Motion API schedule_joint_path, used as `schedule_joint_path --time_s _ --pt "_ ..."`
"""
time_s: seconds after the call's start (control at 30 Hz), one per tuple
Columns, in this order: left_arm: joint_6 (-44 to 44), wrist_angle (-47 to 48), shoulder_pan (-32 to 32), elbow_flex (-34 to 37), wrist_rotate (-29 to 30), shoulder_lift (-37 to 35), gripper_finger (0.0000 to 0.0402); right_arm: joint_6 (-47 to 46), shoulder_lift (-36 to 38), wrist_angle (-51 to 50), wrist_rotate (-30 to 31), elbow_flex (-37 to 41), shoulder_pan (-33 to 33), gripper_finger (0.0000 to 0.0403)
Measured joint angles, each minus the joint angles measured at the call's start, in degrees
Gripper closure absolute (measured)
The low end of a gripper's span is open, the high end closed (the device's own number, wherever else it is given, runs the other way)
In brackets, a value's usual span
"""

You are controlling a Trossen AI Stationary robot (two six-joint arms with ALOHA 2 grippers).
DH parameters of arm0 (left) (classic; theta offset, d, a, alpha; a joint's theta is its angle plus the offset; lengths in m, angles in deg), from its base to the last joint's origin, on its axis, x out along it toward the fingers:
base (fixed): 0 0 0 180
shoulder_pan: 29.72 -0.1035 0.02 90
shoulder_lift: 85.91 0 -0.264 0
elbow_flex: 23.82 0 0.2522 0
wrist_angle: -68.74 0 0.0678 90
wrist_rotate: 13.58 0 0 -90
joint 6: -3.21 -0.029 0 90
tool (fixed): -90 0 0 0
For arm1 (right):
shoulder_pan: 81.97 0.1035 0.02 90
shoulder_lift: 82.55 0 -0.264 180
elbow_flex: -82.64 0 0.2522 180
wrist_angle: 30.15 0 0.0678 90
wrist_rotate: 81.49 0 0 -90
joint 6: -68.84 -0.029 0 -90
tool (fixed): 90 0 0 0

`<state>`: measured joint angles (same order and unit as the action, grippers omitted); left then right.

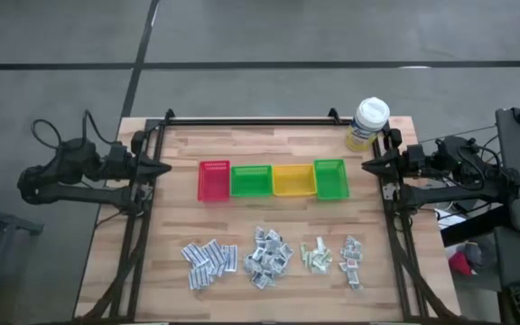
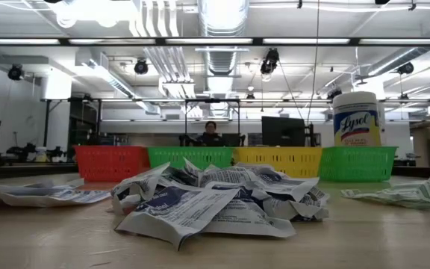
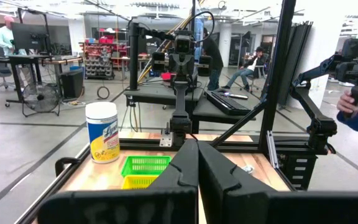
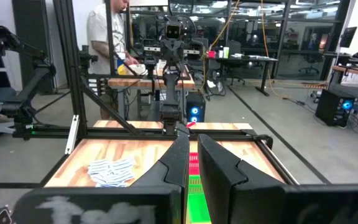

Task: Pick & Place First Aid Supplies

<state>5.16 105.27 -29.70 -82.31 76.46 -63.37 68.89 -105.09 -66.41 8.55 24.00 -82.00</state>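
Starting at your left, the left gripper (image 1: 164, 168) is waiting at the table's (image 1: 152, 262) edge with its jaws pressed together, holding nothing. Between the two grippers, the red bin (image 1: 214, 181), green bin (image 1: 251, 181), yellow bin (image 1: 293, 180) and second green bin (image 1: 329, 179) are sitting in a row; nothing is showing inside any of them. The first aid supplies (image 1: 268, 256) are lying in four heaps well clear of both jaws, on the near side of the bins. The right gripper (image 1: 368, 165) is parked opposite, jaws nearly together and empty, with the wipes tub (image 1: 366, 124) standing just beside it.
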Motion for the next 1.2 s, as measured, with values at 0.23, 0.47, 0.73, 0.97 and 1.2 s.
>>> schedule_joint_path --time_s 0.23,0.47,0.73,0.97,1.2 --pt "0.0 0.0 0.01 -0.02 0.0 0.0 0.0401 0.0 -0.02 0.33 0.01 0.0 0.02 0.0369" --pt "-0.1 -0.03 0.01 0.0 0.0 0.0 0.0401 0.06 -0.07 -1.53 0.0 0.0 0.01 0.0369" --pt "-0.87 -1.81 0.01 0.0 0.76 0.03 0.0401 -3.29 -0.09 -9.6 0.0 0.46 0.0 0.0369" --pt "-0.11 0.65 0.04 0.0 1.79 0.27 0.0401 -2.16 0.11 -9.05 0.0 2.53 0.0 0.0369" --pt "1.77 2.31 0.01 0.0 1.79 0.27 0.0401 -2.47 1.71 -2.69 0.0 8.32 0.0 0.0369"
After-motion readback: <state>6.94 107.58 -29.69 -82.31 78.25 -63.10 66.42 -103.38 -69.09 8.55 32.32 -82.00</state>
